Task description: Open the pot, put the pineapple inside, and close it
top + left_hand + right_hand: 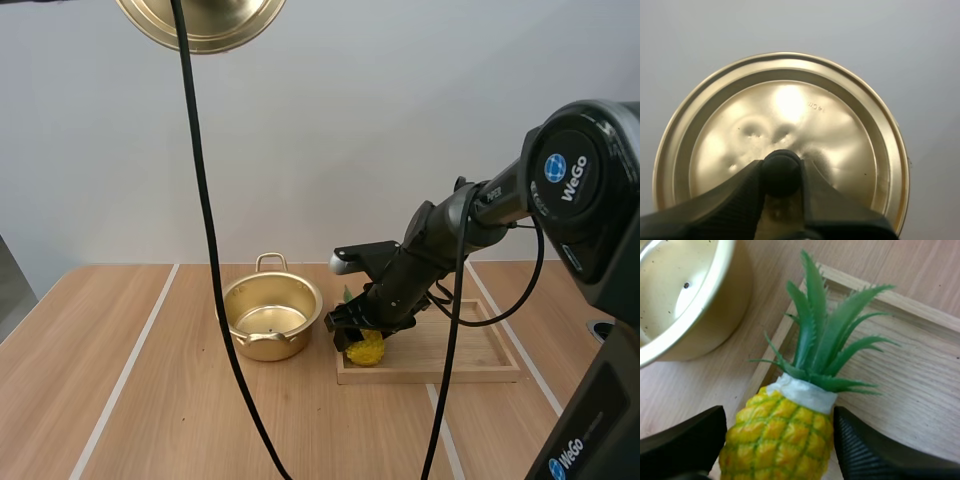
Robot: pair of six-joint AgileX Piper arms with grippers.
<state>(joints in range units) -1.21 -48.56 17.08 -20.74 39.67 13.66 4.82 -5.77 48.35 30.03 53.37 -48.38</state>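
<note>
The pot (pixel 268 346) and dented lid (pixel 840 130) were glossy gold-toned metal; the pineapple (pixel 777 440) looked bumpy plastic; the tray (pixel 440 377) and surface (pixel 60 360) were matt wood.

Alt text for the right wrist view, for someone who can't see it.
The right end effector holds a yellow plastic pineapple with green leaves between its black fingers, at the rim of a shallow wooden tray. An open gold metal pot sits beside the tray on the wooden table.

One pot (pixel 262 348), one lid (pixel 228 20), one pineapple (pixel 366 350), one wooden tray (pixel 472 352), one table (pixel 100 380).
</note>
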